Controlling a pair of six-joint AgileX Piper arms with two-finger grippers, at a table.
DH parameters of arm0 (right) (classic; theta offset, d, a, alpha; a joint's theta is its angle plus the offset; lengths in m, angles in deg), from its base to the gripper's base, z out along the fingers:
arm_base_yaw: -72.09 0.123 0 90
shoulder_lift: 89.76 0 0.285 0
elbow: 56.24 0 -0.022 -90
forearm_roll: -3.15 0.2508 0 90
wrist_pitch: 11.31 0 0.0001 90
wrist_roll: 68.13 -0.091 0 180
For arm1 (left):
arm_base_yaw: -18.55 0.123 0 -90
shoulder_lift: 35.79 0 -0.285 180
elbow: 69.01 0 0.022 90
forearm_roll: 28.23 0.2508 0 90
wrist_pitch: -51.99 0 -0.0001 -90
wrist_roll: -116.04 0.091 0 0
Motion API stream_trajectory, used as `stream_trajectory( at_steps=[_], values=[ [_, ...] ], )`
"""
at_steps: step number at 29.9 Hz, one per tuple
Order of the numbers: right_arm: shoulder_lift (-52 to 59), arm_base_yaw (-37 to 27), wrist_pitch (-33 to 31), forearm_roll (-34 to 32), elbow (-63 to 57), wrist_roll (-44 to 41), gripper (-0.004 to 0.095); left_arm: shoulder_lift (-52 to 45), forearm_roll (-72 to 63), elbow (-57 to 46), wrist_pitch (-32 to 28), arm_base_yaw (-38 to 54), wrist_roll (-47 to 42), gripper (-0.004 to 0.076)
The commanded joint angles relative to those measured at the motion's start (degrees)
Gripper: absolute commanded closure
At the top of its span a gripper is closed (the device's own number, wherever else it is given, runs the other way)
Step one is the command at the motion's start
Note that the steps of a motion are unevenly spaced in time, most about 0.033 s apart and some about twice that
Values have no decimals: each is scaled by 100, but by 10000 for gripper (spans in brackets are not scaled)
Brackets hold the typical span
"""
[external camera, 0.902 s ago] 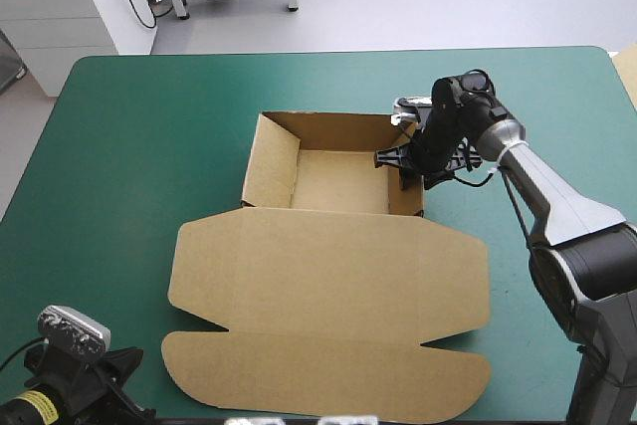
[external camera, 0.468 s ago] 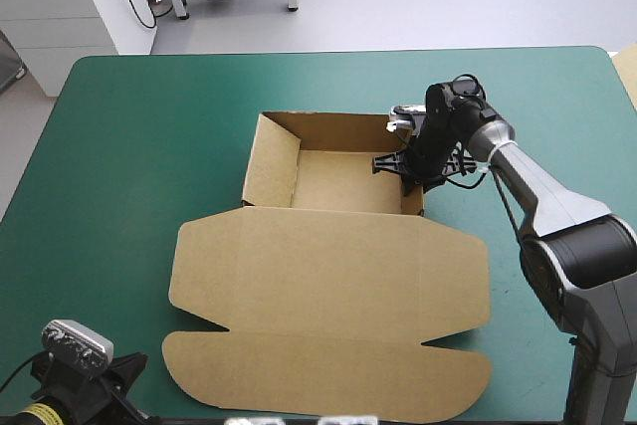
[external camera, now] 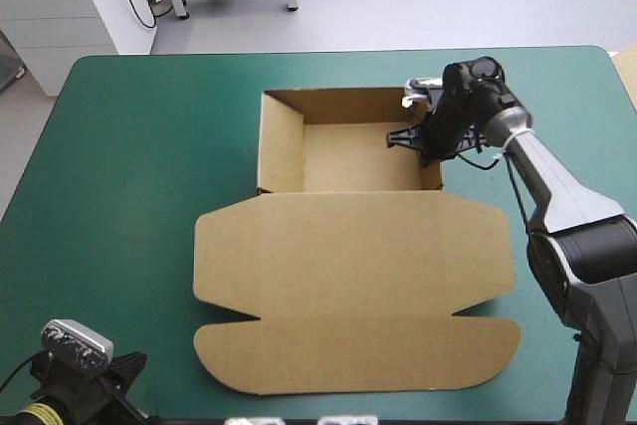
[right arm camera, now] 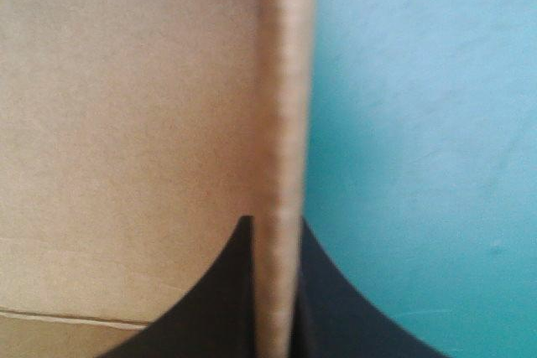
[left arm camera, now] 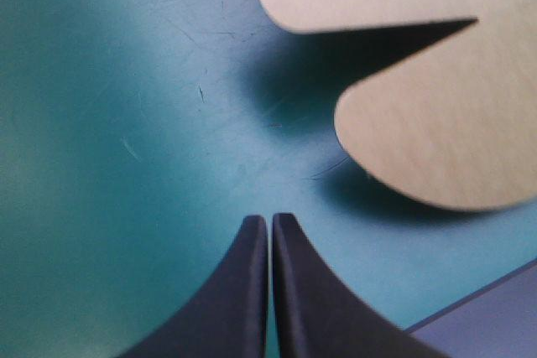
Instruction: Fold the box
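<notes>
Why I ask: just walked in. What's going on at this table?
The right gripper is shut on the right wall of the brown box, which stands as an open tray with its lid folded open above the teal-green table. The left gripper is shut on nothing, by the lid's near left corner.

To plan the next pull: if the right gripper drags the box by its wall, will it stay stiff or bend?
Probably stiff: the box has upright walls and a flat lid. Being thin board, it likely slides lightly as one piece. The single wall pinched by the right gripper might flex.
</notes>
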Motion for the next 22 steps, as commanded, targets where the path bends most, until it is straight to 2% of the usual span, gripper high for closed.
stream_trajectory(
  at_steps=[1,17,22],
  values=[
    [412,-518,-107,-175,547,30,928,75,-10,131,-347,-7,-46,731],
    [575,-3842,-107,-276,395,693,927,75,-10,131,-347,-7,-39,731],
    [552,-4422,-107,-285,391,746,927,75,-10,131,-347,-7,-52,731]
  ],
)
